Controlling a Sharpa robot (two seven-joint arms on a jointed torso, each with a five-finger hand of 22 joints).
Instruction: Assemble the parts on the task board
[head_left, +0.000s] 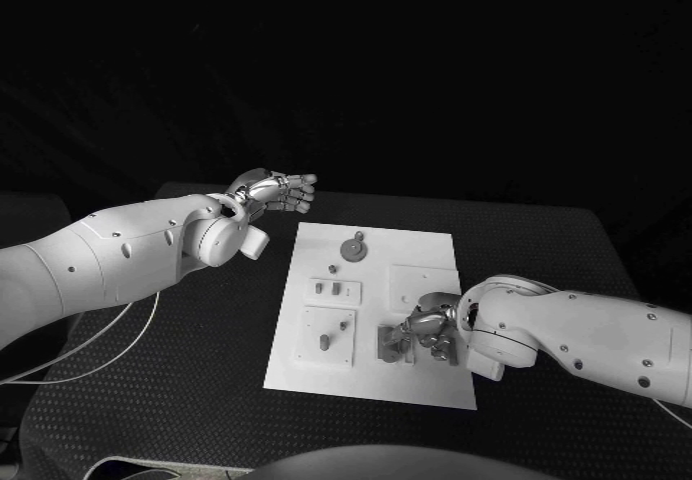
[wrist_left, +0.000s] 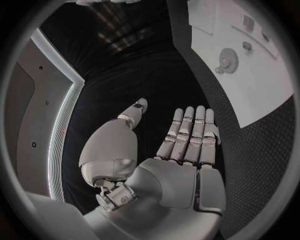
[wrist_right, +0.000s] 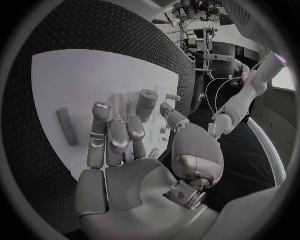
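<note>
Right hand (head_left: 430, 330), fingers apart and holding nothing, above the task board (head_left: 418, 385); parts (head_left: 335, 289) beyond its fingertips. Left hand (head_left: 271, 190) open-fingered, off-board.

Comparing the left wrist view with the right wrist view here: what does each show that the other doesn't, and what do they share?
Left wrist view alone: the left robot hand, fingers straight and together, holding nothing, off the board over the black table; also a round gear-like part on the board.

Right wrist view alone: the right robot hand over the board, fingers extended toward a grey cylinder and a thin bar.

Both: the white task board.
</note>
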